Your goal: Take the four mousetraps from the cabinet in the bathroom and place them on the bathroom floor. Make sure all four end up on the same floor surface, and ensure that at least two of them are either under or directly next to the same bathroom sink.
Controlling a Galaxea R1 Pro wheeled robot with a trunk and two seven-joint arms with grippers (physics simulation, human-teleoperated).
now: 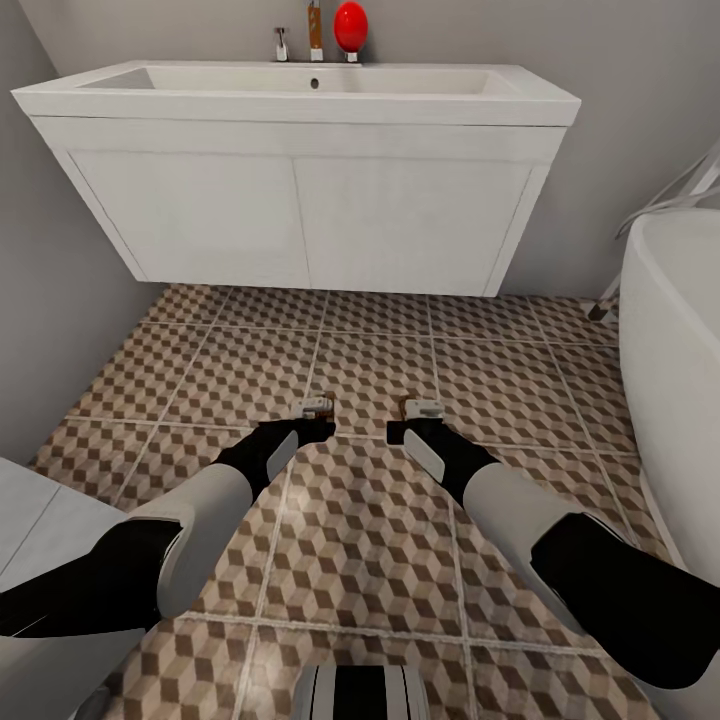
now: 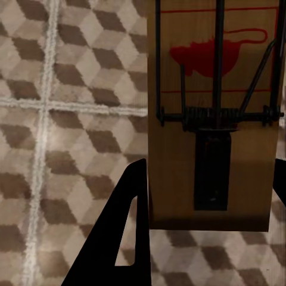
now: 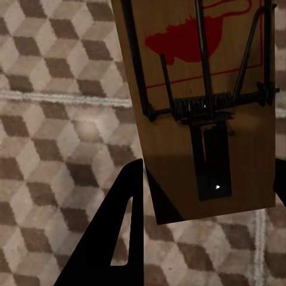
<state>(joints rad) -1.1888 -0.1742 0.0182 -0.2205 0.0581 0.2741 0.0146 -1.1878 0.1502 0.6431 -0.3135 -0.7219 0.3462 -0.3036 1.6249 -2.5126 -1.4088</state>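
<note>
In the left wrist view a wooden mousetrap (image 2: 211, 71) with a red mouse print and black wire sits between the fingers of my left gripper (image 2: 208, 170), which is shut on it just above the bathroom floor (image 2: 71, 119). My right gripper (image 3: 208, 167) grips a second mousetrap (image 3: 202, 89), tilted, its shadow falling on the tiles. In the head view both grippers, left (image 1: 318, 408) and right (image 1: 422, 408), hang low over the floor (image 1: 370, 350), side by side in front of the sink (image 1: 300, 105) on its white vanity (image 1: 300, 210). The cabinet is in view.
A white bathtub (image 1: 680, 330) fills the right side. Grey wall (image 1: 50, 280) closes the left, with a pale object (image 1: 35, 520) at the lower left. A chrome tap (image 1: 283, 45) and a red object (image 1: 350, 25) stand behind the basin.
</note>
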